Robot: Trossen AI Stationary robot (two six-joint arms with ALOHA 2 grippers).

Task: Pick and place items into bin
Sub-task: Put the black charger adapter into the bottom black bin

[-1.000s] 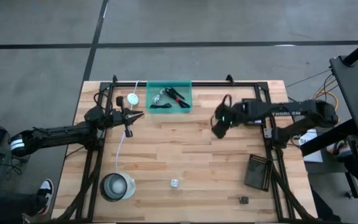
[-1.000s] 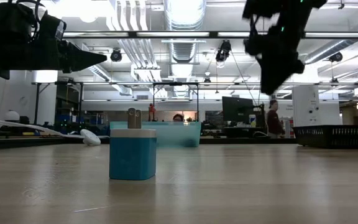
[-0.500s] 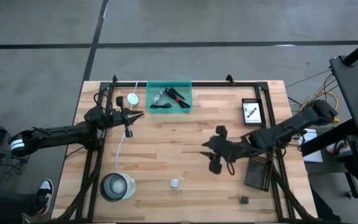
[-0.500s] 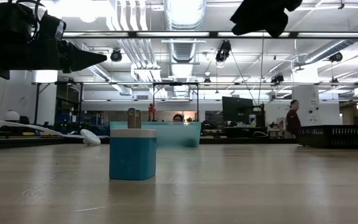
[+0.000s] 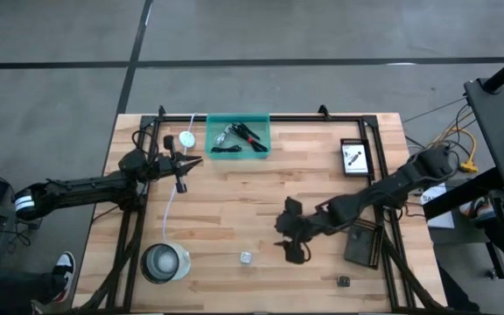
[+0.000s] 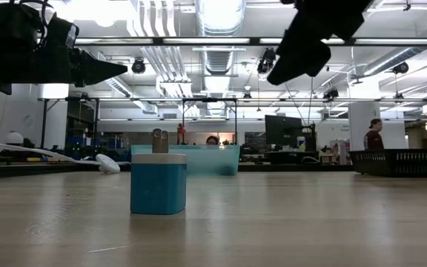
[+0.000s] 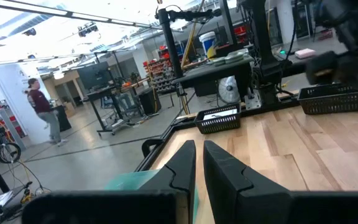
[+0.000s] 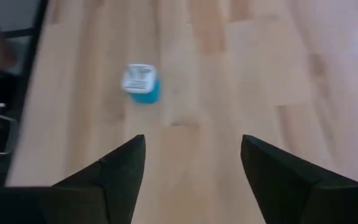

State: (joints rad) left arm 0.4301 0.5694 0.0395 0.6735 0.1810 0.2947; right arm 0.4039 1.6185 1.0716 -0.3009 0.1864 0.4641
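right gripper (image 5: 289, 238) open, left gripper (image 5: 185, 166) closed

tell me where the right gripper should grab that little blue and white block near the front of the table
Probably across the blue block's flat blue sides, coming straight down. It stands upright and alone on the table, and the right gripper, open, hovers well above the table, off to its right.

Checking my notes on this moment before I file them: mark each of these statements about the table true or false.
1. The right gripper is open above bare wood. True.
2. The small blue block lies in the green bin. False: it stands on the table, near the front edge.
3. The left gripper is shut. True.
4. The right gripper holds the blue block. False: it holds nothing.
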